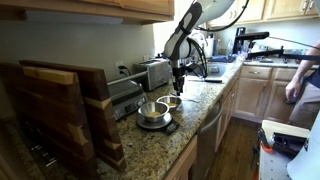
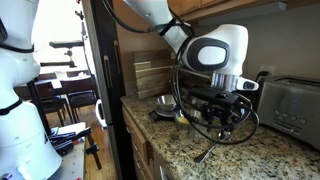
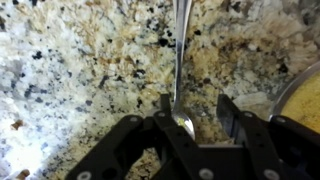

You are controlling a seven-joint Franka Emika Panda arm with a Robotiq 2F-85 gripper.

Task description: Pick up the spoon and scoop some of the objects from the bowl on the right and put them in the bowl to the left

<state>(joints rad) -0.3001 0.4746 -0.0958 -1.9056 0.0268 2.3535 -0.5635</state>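
Because the spoon (image 3: 180, 60) lies flat on the counter (image 3: 70, 70), the pincer (image 3: 196, 112) hangs above it, jaws wide astride its scoop end, seemingly ready to pinch.

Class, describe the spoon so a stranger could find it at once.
Start at the speckled granite countertop. The spoon lies flat there, directly beneath the open gripper. It alone is long and thin; the neighbouring bowl is round.

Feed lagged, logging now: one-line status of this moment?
phase: pre-grasp | gripper: jaws open, straddling spoon | spoon: flat on counter
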